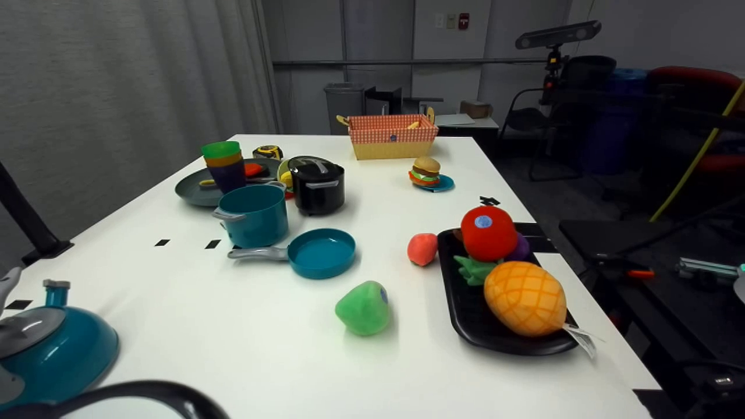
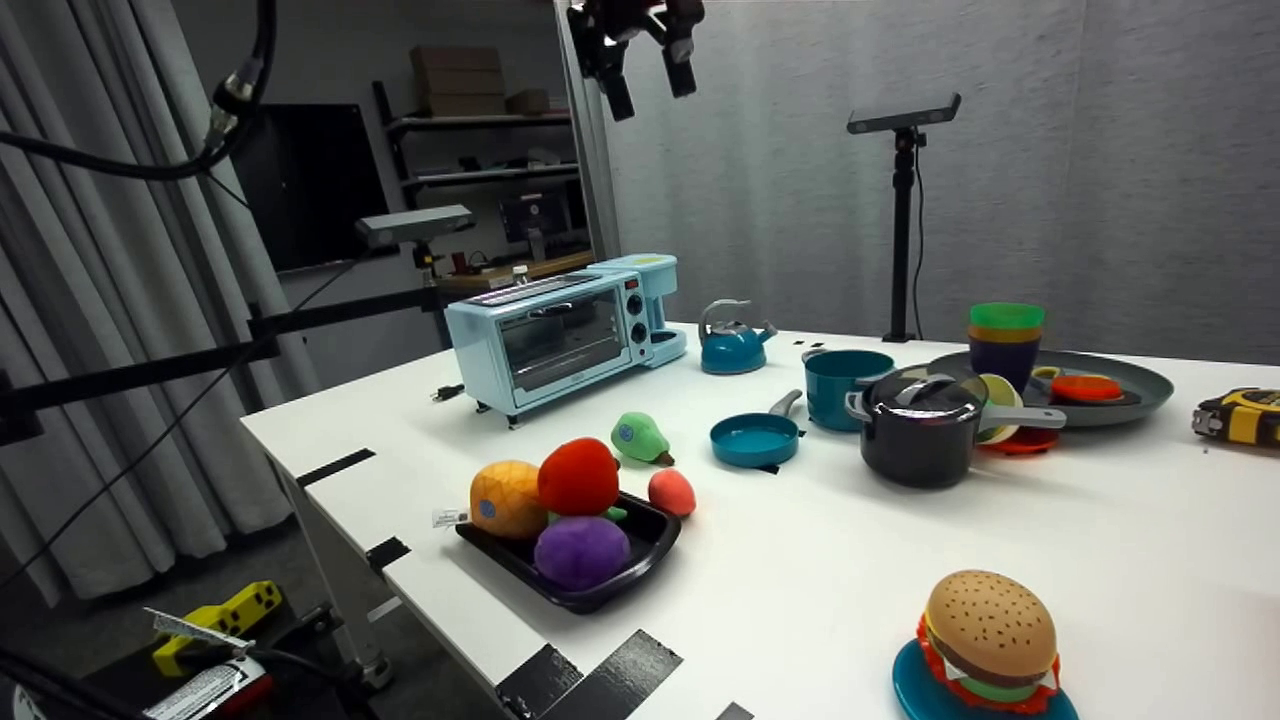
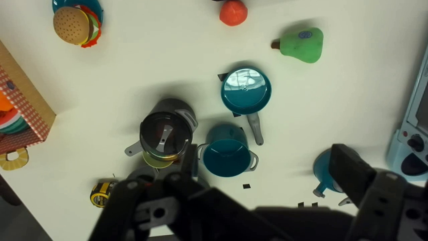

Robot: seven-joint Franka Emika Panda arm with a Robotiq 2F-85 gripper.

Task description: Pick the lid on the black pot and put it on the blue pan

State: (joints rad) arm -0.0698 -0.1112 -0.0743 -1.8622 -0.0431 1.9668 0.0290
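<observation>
White counter [image 1: 262,331]: round dark lid [image 3: 166,135] on squat black pot [image 2: 918,448]. Likely approach step, fingers [image 3: 351,174] apart; next, align above lid.

White table [image 2: 800,560] (black tape [image 2: 635,670] near an edge) under black pot [image 2: 915,455], blue pan [image 1: 321,254], kettle [image 2: 733,352], tray [image 1: 458,302]

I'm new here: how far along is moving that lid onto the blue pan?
Nothing looks done: the dark lid sits on the black pot. Nothing's in hand: the pincer hangs open. Left: lift the lid, place it on the uncovered blue frying pan.
</observation>
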